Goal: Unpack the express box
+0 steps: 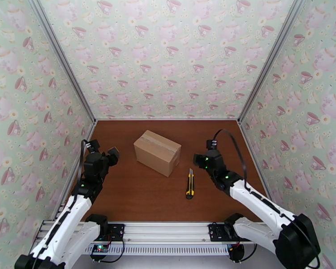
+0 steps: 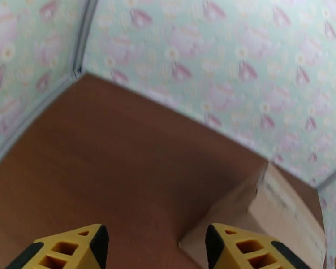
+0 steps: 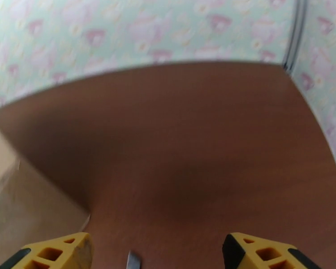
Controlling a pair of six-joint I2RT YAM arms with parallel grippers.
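Left fingers [image 2: 71,249]: set apart, nothing held between them. Bare surface [image 2: 123,167] is seen through the gap.

Right fingers [image 3: 51,254]: spread wide, nothing gripped. The tip of a utility knife [image 3: 133,261] is seen lying on the surface below the gap; no contact can be made out.

The express box [image 1: 157,152] is noted near the middle of the surface, between the two arms and apart from both. It is turned at an angle to the walls. Its flaps are shut, and a tape strip [image 1: 159,142] runs along the top seam. The knife lies near the box's right-hand near corner, not touching it.

Handling, as judged:
- The box is expected to be light and easily pushed across the smooth surface, so it should be steadied before the seam is worked.
- The card is taken to be stiff at edges and corners and to give in the panel middles.
- Plain card should offer fair grip; the tape is likely slicker.
- Hold is best taken by pressing down on the lid near one end, clear of the seam. Once the tape is cut, each flap can be pinched at its free edge.
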